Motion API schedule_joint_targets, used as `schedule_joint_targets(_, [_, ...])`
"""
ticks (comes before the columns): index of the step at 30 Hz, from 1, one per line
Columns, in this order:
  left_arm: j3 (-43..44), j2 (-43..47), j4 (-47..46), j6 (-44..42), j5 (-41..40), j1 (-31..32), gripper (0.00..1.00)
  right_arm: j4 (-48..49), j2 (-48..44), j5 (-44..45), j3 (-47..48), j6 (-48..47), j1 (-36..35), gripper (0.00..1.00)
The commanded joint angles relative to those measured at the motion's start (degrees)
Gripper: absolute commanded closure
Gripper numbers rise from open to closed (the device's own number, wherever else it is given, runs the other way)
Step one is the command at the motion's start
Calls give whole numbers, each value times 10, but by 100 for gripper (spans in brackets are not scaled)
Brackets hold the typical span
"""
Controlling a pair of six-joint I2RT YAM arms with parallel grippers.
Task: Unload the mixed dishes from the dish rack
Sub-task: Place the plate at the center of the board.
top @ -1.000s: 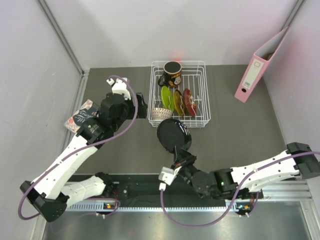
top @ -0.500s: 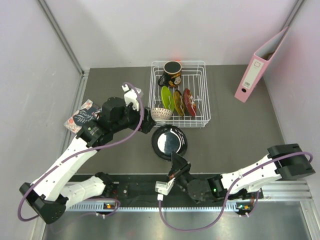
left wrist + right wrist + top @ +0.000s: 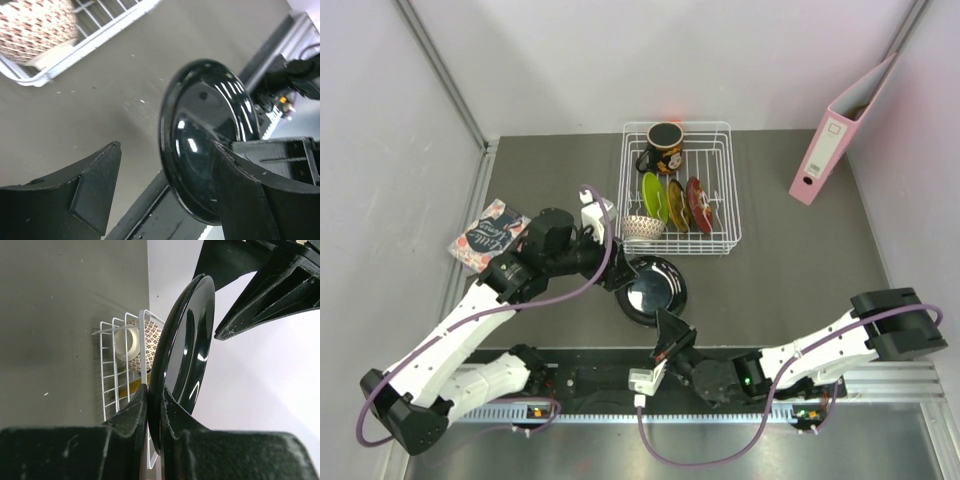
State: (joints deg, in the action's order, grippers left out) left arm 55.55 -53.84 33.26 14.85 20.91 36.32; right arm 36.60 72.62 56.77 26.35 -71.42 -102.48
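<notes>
Right pincer (image 3: 154, 396) grips the black plate (image 3: 652, 288) at the rack's (image 3: 705, 150) six o'clock; left pincer (image 3: 167, 150) gapes astride it, seemingly not touching. Early release would drop it.

Plate (image 3: 655, 285) before rack (image 3: 708, 165); bowl (image 3: 643, 228) seemingly in its near-left corner

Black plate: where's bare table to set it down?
Widest bare table lies between rack and binder, down to the right arm. Smaller patch between rack and left wall, beyond the booklet. Crowded in front of the rack: left gripper and right gripper both at the black plate.
</notes>
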Motion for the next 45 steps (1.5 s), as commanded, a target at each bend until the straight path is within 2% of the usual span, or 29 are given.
schedule_joint_targets(1, [-20,9,-37,-2,80,1,25,29,0,-13,24,2,3,100])
schedule_joint_targets(2, [-22,9,-37,1,91,2,27,30,1,-14,24,2,5,100])
schedule_joint_targets(6, [-35,15,-44,5,96,1,44,32,-2,-16,22,1,8,100])
schedule_joint_targets(7, [-35,15,-44,4,95,1,54,32,-2,-16,22,1,10,100])
schedule_joint_targets(9, [-34,15,-44,2,93,2,67,37,-1,-17,22,-2,10,100])
schedule_joint_targets(10, [-33,15,-44,2,92,1,84,39,-1,-15,22,-3,10,100])
schedule_joint_targets(11, [-33,14,-44,2,86,1,96,41,-1,-15,22,-6,10,100])
schedule_joint_targets(12, [-32,14,-43,3,81,1,100,49,1,-13,21,-7,10,100])
schedule_joint_targets(14, [-32,20,-47,4,71,1,100,58,2,-5,22,-12,10,100])
schedule_joint_targets(16, [-33,24,-50,9,57,1,100,72,10,7,23,-14,10,89])
schedule_joint_targets(17, [-33,31,-56,10,50,1,100,75,11,11,25,-14,10,70])
schedule_joint_targets(19, [-33,37,-60,17,25,1,100,91,12,24,26,-14,10,45])
schedule_joint_targets(20, [-33,41,-62,19,17,1,100,96,10,28,25,-13,10,27])
schedule_joint_targets(22, [-32,46,-69,33,-16,0,100,109,4,44,25,-13,10,13])
schedule_joint_targets(23, [-32,52,-73,40,-30,1,100,120,2,51,27,-10,10,2])
schedule_joint_targets(27, [-47,66,-103,86,-80,1,100,117,-24,97,43,29,10,0])
schedule_joint_targets(28, [-48,69,-104,99,-120,1,100,116,-30,116,48,42,10,0])
schedule_joint_targets(31, [-67,82,-116,137,-183,1,100,66,-68,162,86,144,12,0])
schedule_joint_targets(32, [-78,90,-122,155,-197,1,100,41,-94,177,118,223,17,0])
schedule_joint_targets(34, [-91,97,-133,171,-204,0,100,-56,-124,222,154,321,37,0])
schedule_joint_targets(35, [-104,99,-136,190,-222,1,100,-91,-162,230,183,427,46,0])
schedule_joint_targets(36, [-112,99,-139,199,-220,0,100,-151,-185,233,193,483,53,0])
schedule_joint_targets(37, [-120,95,-151,206,-212,1,100,-158,-209,229,196,561,74,0])
schedule_joint_targets(40, [-157,76,-164,236,-164,1,100,-157,-311,207,178,664,113,0])
schedule_joint_targets(42, [-184,71,-169,262,-143,0,100,-157,-369,182,160,690,133,0])
schedule_joint_targets(45, [-230,87,-192,286,-147,1,100,-158,-390,182,153,690,152,0])
